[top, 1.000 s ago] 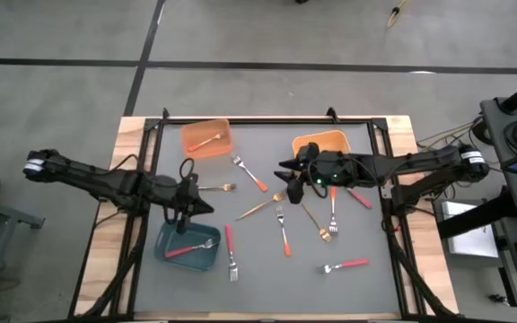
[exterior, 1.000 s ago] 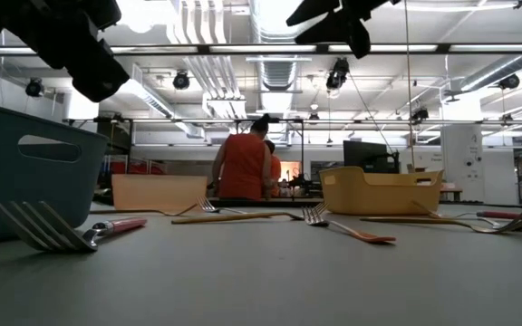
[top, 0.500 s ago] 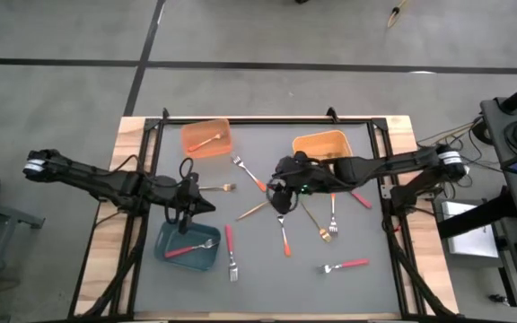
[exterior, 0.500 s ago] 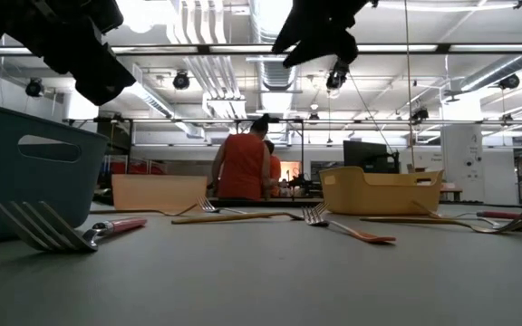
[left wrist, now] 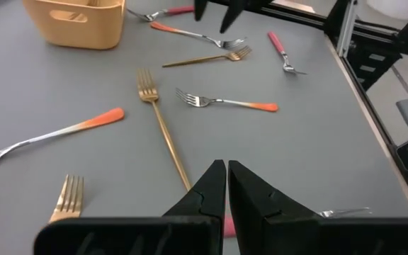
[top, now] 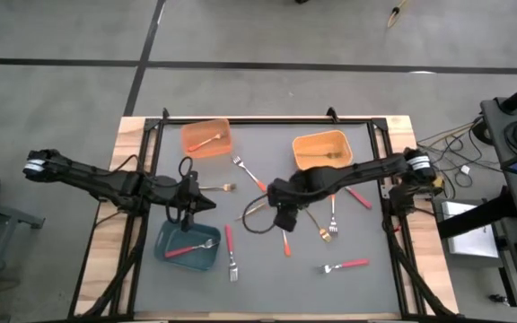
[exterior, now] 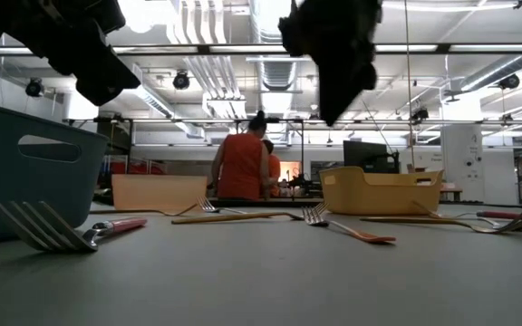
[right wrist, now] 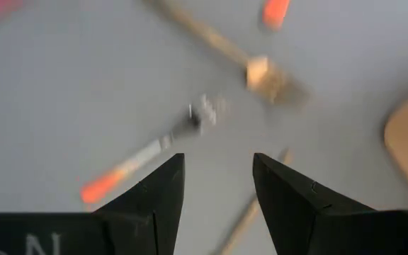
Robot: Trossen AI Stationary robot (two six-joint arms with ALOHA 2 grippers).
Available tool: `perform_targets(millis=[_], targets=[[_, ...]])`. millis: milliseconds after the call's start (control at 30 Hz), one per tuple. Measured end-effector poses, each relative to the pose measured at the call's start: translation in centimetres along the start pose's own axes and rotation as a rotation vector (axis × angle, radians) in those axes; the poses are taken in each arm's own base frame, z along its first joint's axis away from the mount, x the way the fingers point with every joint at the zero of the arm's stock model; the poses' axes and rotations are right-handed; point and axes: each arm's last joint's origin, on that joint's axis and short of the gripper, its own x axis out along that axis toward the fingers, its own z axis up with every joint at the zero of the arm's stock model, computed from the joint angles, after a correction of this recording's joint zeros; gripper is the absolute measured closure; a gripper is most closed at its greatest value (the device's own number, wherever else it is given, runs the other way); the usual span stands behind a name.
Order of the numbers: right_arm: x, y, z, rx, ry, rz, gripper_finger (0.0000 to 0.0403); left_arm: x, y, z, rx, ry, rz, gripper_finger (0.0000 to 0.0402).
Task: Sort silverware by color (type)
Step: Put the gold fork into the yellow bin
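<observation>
Forks lie scattered on the grey mat. My right gripper [top: 280, 215] [exterior: 330, 116] hangs open over the middle of the mat, pointing steeply down, clear of the table. Below it in the right wrist view lie an orange-handled fork [right wrist: 129, 170] and a gold fork [right wrist: 261, 71]; the gripper [right wrist: 218, 157] touches neither. My left gripper [top: 187, 213] [left wrist: 227, 166] is shut and empty, hovering above the teal bin [top: 187, 256], which holds a red-handled fork [top: 191, 248]. An orange-handled fork [top: 203, 139] lies in the orange bin [top: 206, 148], a gold fork [top: 317, 155] in the yellow-orange bin [top: 319, 139].
On the mat lie more forks: orange-handled [top: 250, 173] [top: 285, 242], gold [top: 215, 188] [top: 318, 224], red-handled [top: 230, 244] [top: 359, 198] [top: 346, 266]. A black frame [top: 240, 118] runs along the table's edges. In the low view people [exterior: 243, 165] stand in the room behind.
My right gripper has come down and toward the table's near edge. It has tipped from nearly level to pointing steeply down, and stays open. My left gripper has kept still.
</observation>
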Motion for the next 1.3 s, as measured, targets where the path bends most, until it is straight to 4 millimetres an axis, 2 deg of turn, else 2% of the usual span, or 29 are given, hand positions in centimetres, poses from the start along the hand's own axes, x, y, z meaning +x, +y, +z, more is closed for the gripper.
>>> perform_targets(millis=[133, 267, 867, 1067, 1300], targets=[[0.5, 0.5, -1.6, 0.01, 0.121, -0.055, 0.0243, 0.0, 0.0, 0.1, -0.004, -0.013, -0.004, 0.0402], [0.6, 1.1, -2.3, 0.016, 0.135, -0.062, 0.0243, 0.0, -0.1, 0.2, -0.006, -0.02, -0.006, 0.0402], [1.2, 1.4, -2.5, 0.02, 0.116, -0.05, 0.0243, 0.0, -0.1, 0.4, 0.023, -0.044, -0.012, 0.0402], [2.8, 0.7, -3.5, 0.024, 0.171, -0.09, 0.0243, 0.0, -0.2, 0.8, 0.039, -0.078, -0.021, 0.0402], [5.8, -1.6, -4.8, 0.078, 0.23, -0.143, 0.0243, -0.1, -0.3, 1.0, 0.07, -0.105, -0.026, 0.0402]])
